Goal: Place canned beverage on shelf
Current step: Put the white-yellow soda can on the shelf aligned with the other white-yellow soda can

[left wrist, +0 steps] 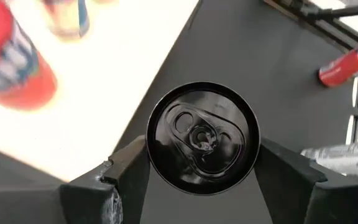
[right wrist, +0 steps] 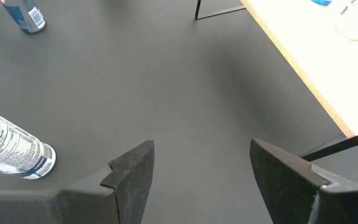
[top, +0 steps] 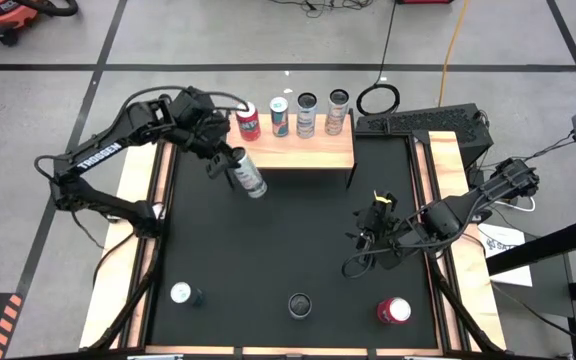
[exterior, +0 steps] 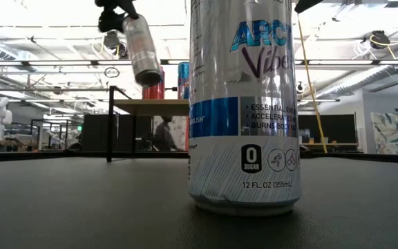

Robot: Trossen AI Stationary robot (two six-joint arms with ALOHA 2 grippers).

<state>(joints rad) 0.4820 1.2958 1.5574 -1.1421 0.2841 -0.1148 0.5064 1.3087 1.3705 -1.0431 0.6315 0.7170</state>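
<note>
Cans line a small light-wood shelf on thin black legs [top: 313, 152] at the far edge of the black table [top: 288, 250] in the overhead view, four in a row: a red one [top: 248, 121] and three pale ones beside it. The left gripper [top: 236, 168] hangs just off the shelf's front left corner, clamped on a slim silver beverage can [top: 250, 176] that leans outward, its arm reaching in from the left rim with the elbow folded back. The right gripper [top: 370, 225] waits low over the table's right half, well apart from the shelf, jaws wide and empty. Three more cans stand along the near edge: a silver-topped one [top: 181, 293], a dark-topped one [top: 299, 304] and a red one [top: 393, 310]. At table height, a white-and-blue can [exterior: 244, 104] fills the foreground, while the silver can [exterior: 141, 48] hangs tilted in the air above and just in front of the shelf board [exterior: 150, 106]. The left wrist camera looks straight down on the held can's dark lid [left wrist: 203, 137], a finger [left wrist: 126, 171] pressed to each side, pale shelf wood beyond. The right wrist camera shows open fingers [right wrist: 135, 168] over bare table, a white can [right wrist: 14, 149] nearby. Placing well likely means righting the can first, carrying it clear of the red one, then lowering gently onto free board.
</note>
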